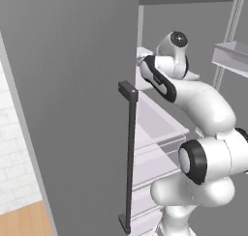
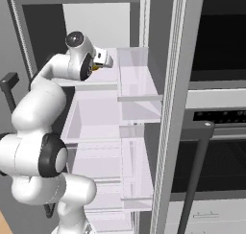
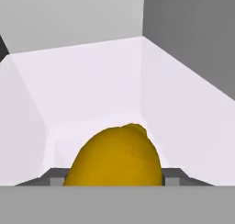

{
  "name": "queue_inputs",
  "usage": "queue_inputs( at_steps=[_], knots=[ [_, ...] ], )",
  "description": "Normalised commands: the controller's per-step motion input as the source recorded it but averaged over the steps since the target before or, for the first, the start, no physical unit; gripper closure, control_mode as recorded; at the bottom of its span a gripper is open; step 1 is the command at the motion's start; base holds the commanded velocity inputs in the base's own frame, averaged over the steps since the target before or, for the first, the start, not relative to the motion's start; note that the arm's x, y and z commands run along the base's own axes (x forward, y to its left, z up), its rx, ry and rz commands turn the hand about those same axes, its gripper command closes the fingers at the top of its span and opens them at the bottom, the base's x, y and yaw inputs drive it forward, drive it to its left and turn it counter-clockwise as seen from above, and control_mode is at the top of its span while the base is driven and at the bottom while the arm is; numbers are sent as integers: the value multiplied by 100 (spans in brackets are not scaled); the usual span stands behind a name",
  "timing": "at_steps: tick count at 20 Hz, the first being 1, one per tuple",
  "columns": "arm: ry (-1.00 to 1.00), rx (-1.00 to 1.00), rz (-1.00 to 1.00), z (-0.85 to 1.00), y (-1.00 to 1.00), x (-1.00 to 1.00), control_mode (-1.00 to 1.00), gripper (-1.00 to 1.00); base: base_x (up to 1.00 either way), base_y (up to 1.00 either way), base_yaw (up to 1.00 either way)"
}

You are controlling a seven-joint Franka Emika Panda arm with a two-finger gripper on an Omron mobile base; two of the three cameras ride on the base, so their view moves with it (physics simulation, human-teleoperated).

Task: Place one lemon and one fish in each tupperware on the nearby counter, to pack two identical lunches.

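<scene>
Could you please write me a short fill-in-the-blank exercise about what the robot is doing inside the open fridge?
1. The pincer sits around a rounded fruit whose colour is ____.
2. The tall grey fridge door stands ____.
3. That door's long vertical handle is coloured dark ____.
4. The white robot arm reaches onto a pale fridge ____.

Missing words: yellow; open; grey; shelf

lemon [image 3: 114, 156] underside hidden
</scene>
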Motion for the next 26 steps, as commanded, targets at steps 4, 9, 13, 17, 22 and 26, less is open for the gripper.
queue_inputs(
  at_steps=[4,9,13,17,22,26],
  knots=[
    [-17,0,0,40,6,-100,-100,100,0,0,0],
    [0,0,0,54,0,-100,-100,100,0,0,0],
    [6,0,0,35,17,-100,-100,100,0,0,0],
    [10,0,0,12,7,-100,-100,100,0,0,0],
    [10,0,0,-33,-3,-100,-100,100,0,0,0],
    [1,-1,0,-77,-11,-100,-100,100,0,0,0]
  ],
)
